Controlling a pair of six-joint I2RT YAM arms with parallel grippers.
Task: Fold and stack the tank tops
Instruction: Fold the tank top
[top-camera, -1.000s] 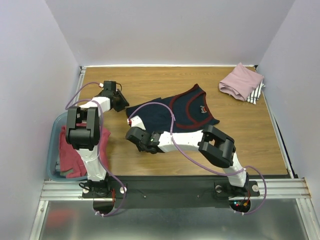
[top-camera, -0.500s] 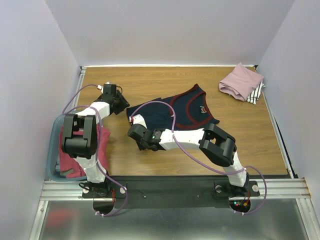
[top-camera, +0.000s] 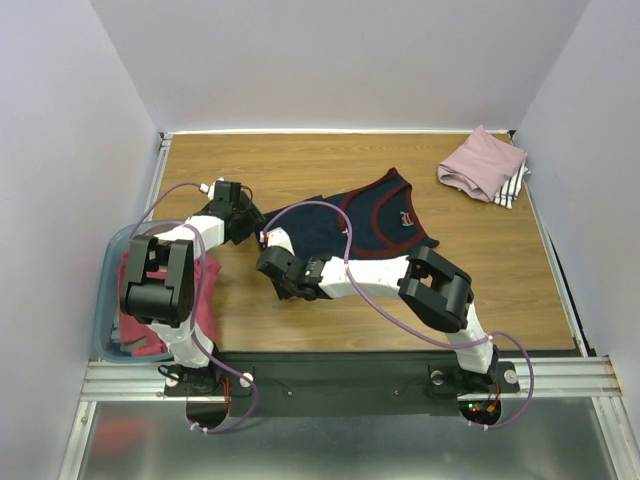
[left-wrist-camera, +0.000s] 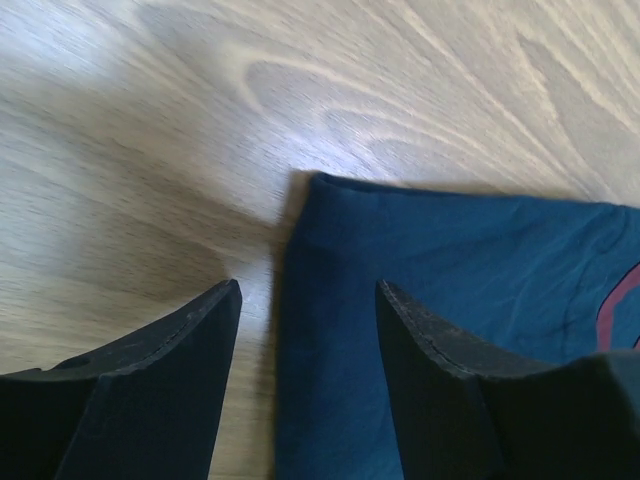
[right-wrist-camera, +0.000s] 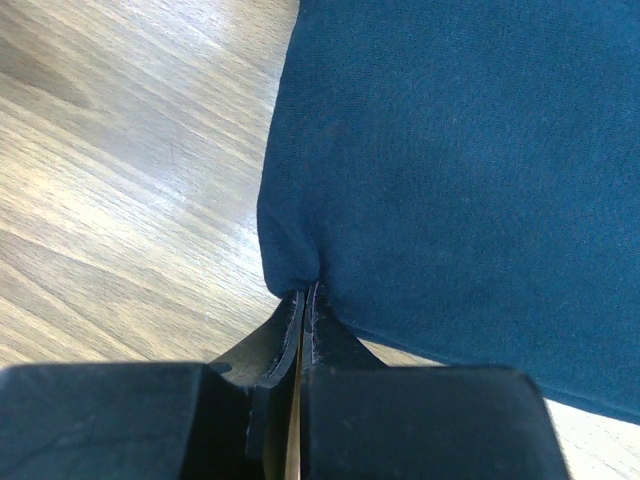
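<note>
Since a second ago the left pincer (left-wrist-camera: 307, 292) has swung off bare wood and in toward the navy jersey (top-camera: 370, 215). It now hangs spread wide, with the jersey's far hem corner just ahead of and between its fingers. The right pincer (right-wrist-camera: 303, 297) is clamped shut on the near hem corner, where the cloth bunches right at its tips.

To do this step well, I judge the left one should drop until both fingers bracket the corner and close on a single layer. The hem can then be lifted level with the right.

Red tops (top-camera: 135, 300) sit in the teal tub (top-camera: 103, 300) behind the left pincer. The pink top (top-camera: 482, 162) and striped top (top-camera: 516, 186) lie well beyond the right one, across the worktop (top-camera: 500, 270). Nothing blocks the fold.
</note>
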